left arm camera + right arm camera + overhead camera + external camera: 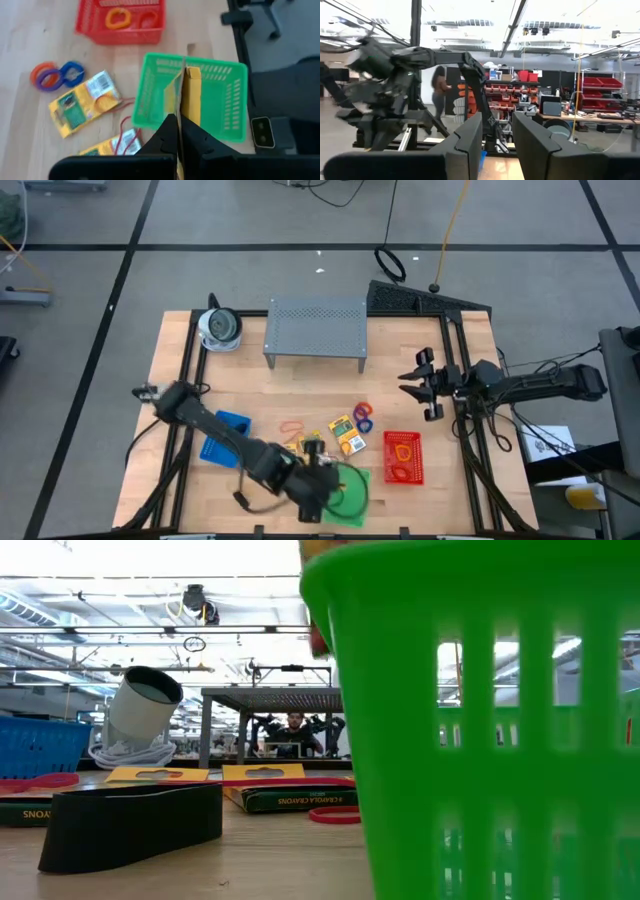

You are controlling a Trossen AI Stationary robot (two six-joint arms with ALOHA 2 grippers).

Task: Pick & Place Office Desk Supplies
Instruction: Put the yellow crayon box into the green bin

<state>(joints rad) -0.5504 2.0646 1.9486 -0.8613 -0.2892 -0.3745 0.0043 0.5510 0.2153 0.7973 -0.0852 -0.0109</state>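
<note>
The wooden table (400, 370) bears three baskets (404, 457), crayon boxes (347, 435), rubber bands (362, 416), a shelf (315, 330).

green basket (227, 100) | red basket (120, 27) | blue basket (225, 438) | yellow crayon box (191, 100) | grey perforated shelf (315, 328)

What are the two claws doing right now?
Left gripper: shut on a crayon box, above the green basket.
Right gripper: open, holding nothing.

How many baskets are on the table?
3. A blue basket sits on the left near the left arm, a green basket is at the front edge under the left gripper, and a red basket is to the green one's right.
</note>
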